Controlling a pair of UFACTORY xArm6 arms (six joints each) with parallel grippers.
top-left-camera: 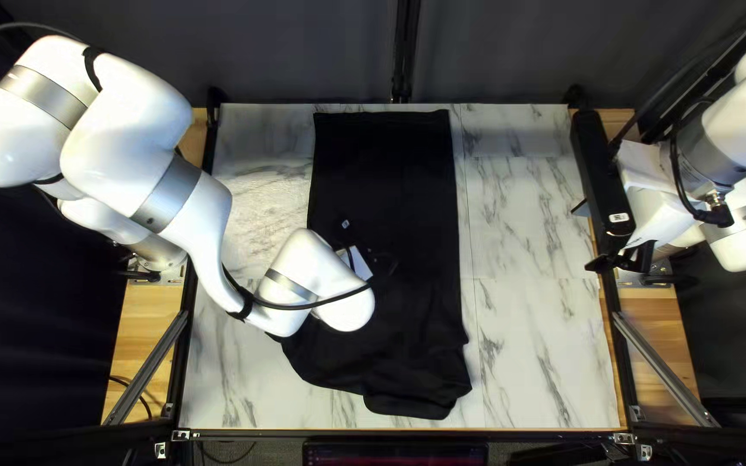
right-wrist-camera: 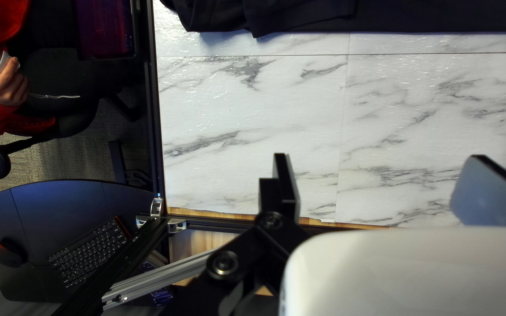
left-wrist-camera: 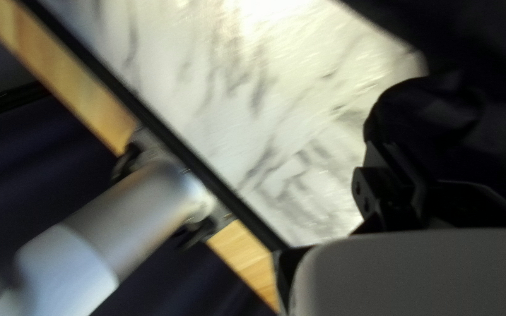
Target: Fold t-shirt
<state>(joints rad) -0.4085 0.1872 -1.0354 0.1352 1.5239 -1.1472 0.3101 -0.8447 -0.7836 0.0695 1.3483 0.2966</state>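
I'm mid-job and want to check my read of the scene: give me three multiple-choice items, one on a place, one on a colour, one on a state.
1. Where is the right gripper in the top left view?
A) Above the middle of the t-shirt
B) At the right edge of the table
C) At the table's far left corner

2. What colour is the t-shirt?
A) White
B) Red
C) Black

3. How are the right gripper's fingers?
A) Wide apart, with nothing between them
B) Shut on the t-shirt
C) Shut on nothing

Key:
1 B: the top left view shows it by that edge, well aside from the t-shirt.
2 C: the cloth on the marble-patterned table is black.
3 A: the right wrist view shows a broad gap between them, with only bare tabletop beyond.
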